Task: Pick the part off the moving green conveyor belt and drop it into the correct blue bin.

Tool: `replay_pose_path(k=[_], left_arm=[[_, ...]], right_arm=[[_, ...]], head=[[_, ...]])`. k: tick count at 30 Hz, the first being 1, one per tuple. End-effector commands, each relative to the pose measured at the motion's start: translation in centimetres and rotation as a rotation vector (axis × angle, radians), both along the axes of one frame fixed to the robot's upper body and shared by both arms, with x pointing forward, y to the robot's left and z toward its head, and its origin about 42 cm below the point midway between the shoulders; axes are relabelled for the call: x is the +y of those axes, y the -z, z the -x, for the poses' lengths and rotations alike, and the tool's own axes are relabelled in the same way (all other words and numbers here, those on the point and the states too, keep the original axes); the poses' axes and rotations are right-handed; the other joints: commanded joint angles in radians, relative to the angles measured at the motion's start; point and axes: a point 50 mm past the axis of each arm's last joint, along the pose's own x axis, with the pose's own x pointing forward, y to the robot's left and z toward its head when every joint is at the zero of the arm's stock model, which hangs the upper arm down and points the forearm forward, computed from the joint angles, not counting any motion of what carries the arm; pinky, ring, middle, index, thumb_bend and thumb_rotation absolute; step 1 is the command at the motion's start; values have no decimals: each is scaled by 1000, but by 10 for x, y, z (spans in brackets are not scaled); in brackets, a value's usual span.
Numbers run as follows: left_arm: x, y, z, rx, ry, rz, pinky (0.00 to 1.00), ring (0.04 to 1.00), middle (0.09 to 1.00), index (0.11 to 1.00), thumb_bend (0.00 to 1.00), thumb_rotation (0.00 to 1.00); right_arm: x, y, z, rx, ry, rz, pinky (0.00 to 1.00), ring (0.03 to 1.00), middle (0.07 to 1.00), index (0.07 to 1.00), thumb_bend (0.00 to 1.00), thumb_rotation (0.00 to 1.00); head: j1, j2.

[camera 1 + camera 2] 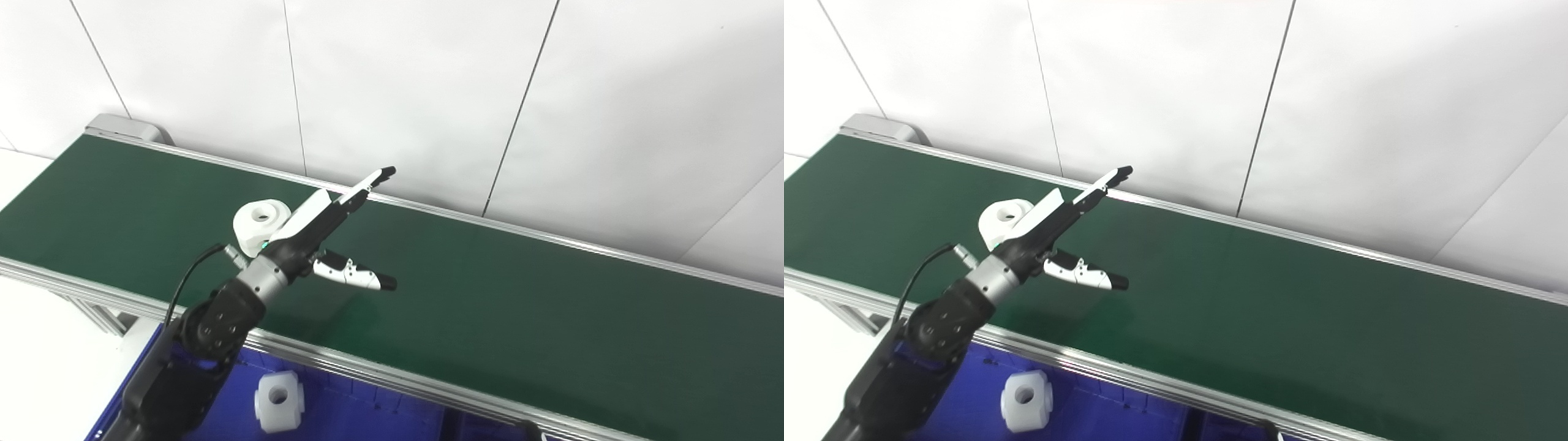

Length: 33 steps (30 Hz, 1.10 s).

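Note:
A white part with a round hole on top lies on the green conveyor belt, partly hidden behind my left hand. My left hand hovers over the belt just right of the part, open, with fingers stretched toward the far rail and the thumb spread to the right. Nothing sits between its fingers. Below the belt's near rail is a blue bin holding another white part with a hole. My right hand is out of sight except for a fingertip at the bottom edge.
The belt runs from upper left to lower right between two aluminium rails. A white panelled wall stands right behind the far rail. A dark divider edge shows in the bin at the bottom.

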Motion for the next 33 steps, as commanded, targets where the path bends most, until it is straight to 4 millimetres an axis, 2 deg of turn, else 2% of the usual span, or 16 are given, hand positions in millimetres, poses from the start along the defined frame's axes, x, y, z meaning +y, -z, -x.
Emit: replay_pose_path(k=[1, 5, 9, 12, 15, 21, 27, 33], left_arm=[[5, -19, -12, -61, -36, -56, 913, 999, 1000, 1000, 768, 290], [13, -24, -24, -60, -93, -168, 861, 978, 1000, 1000, 779, 246], [21, -30, -33, -49, -128, -222, 859, 981, 1000, 1000, 781, 173], [29, -32, -39, -41, -150, -277, 945, 998, 1000, 996, 796, 138], [35, -33, -45, -37, -169, -379, 983, 1000, 1000, 996, 819, 165], [46, -33, -55, -6, -203, -539, 1000, 1000, 1000, 977, 865, 124], [54, -26, -60, 28, -224, -637, 1000, 1000, 1000, 950, 886, 68], [57, -4, -58, 131, -215, -694, 1000, 1000, 1000, 950, 883, 33]], right_arm=[[0, -8, -4, -75, -4, -19, 1000, 1000, 1000, 1000, 881, 449], [-1, -9, -4, -75, 4, -30, 1000, 1000, 1000, 1000, 882, 442], [-2, -10, -4, -76, 6, -35, 1000, 1000, 1000, 1000, 880, 437], [-3, -11, -3, -75, 9, -44, 1000, 1000, 1000, 1000, 873, 425], [-5, -12, -2, -76, 9, -45, 1000, 1000, 1000, 1000, 869, 425], [-7, -12, -2, -75, 11, -44, 1000, 1000, 1000, 1000, 857, 424], [-8, -13, -2, -76, 11, -54, 1000, 1000, 1000, 1000, 855, 421], [-8, -15, 0, -80, 18, -47, 1000, 1000, 1000, 1000, 854, 429]], head=[[-1, 4], [5, 11], [11, 13], [14, 16], [19, 18], [27, 20], [29, 20], [30, 29]])
